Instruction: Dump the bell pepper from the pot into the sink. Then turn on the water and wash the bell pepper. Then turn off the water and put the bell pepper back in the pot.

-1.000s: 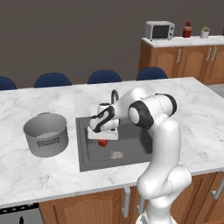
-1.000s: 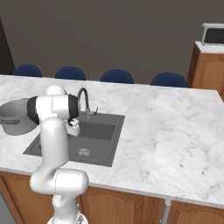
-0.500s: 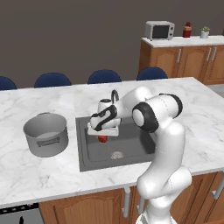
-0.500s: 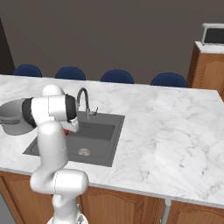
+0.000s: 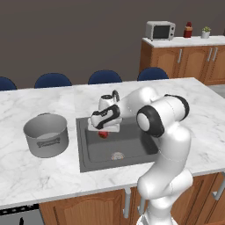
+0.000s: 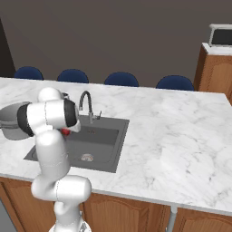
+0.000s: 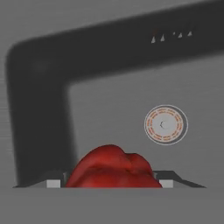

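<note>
My gripper [image 5: 103, 130] pinches the bell pepper [image 7: 113, 169] over the sink [image 5: 90, 151]; I should stay level moving to the pot [image 5: 46, 135].

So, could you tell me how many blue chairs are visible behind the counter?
4. In the left base view their backs line the counter's far edge: one cut off at far left, then one, one, one. More could be hidden.

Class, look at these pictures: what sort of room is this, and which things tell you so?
A kitchen: a sink with a faucet set in a marble counter, and a microwave on wooden cabinets behind.
</note>
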Motion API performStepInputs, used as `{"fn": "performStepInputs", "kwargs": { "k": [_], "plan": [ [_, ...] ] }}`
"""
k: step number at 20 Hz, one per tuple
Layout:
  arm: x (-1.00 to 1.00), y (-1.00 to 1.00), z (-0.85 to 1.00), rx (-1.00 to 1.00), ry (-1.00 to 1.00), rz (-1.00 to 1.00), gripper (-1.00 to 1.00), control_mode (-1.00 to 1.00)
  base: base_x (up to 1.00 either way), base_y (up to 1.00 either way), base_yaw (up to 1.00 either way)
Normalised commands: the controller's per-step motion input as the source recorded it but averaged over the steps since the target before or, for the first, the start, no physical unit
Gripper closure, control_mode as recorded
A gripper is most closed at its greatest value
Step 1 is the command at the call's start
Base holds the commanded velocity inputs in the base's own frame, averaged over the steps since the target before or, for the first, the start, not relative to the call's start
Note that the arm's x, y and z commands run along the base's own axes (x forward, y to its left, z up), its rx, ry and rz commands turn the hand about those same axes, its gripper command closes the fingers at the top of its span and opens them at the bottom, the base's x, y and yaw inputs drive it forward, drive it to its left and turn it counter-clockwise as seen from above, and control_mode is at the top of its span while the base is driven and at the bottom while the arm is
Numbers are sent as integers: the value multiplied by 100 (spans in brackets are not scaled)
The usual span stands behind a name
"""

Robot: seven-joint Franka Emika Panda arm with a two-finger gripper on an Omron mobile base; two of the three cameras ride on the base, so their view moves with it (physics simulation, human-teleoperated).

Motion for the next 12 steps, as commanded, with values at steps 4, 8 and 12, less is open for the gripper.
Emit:
{"fn": "performStepInputs", "kwargs": {
  "k": [4, 8, 12],
  "plan": [
    [-8, 0, 35, 0, -10, 0, 100, -100, 0, 0, 0],
    [-6, 0, 31, 0, -11, 0, 100, -100, 0, 0, 0],
    [-4, 0, 25, 0, -7, 0, 100, -100, 0, 0, 0]
  ]
}}
